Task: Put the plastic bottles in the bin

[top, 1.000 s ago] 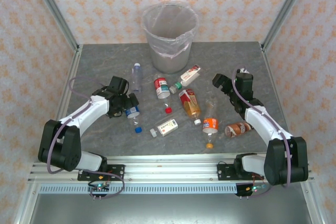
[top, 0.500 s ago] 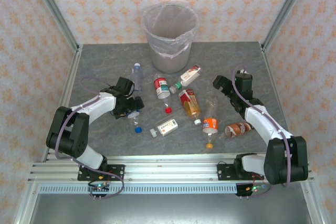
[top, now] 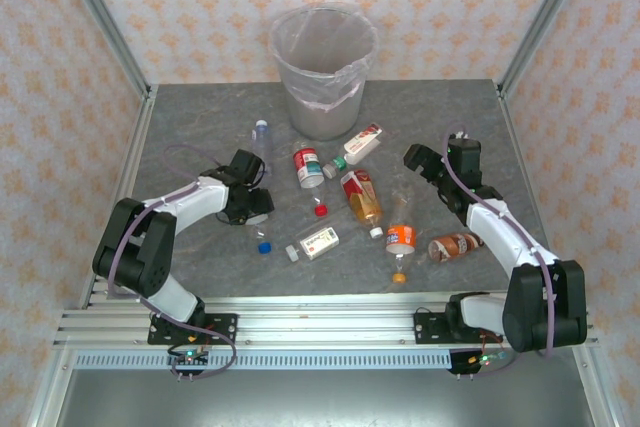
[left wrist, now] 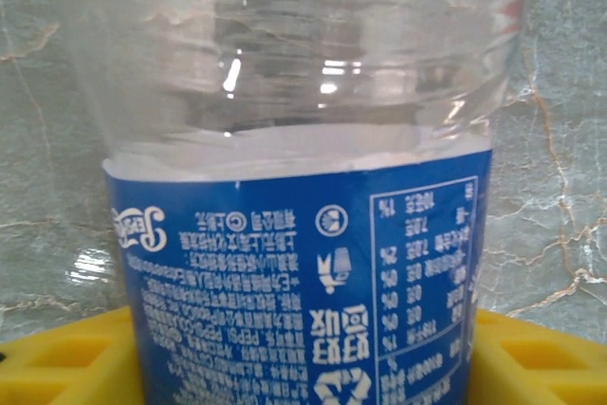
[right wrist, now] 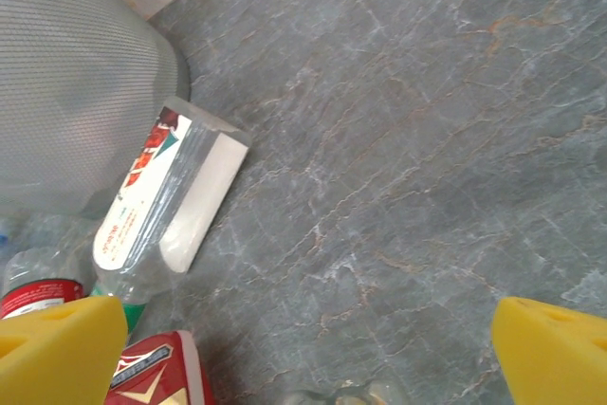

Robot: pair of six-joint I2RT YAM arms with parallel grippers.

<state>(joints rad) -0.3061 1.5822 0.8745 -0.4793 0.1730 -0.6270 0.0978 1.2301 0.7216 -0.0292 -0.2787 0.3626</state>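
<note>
Plastic bottles (top: 361, 197): one blue-labelled bottle (left wrist: 303, 282) sits between the yellow fingers (left wrist: 57, 362) of the left gripper (top: 252, 205). Both pads lie against its sides; clamped or merely touching, cannot tell. Right gripper (right wrist: 303, 358) is spread wide and holds nothing, hovering over bare table (top: 200, 117) near a white-and-red-labelled bottle (right wrist: 175, 196) that lies just beside the bin (top: 322, 57). The other bottles lie scattered mid-table between the arms. The bin stands upright at the far edge.
</note>
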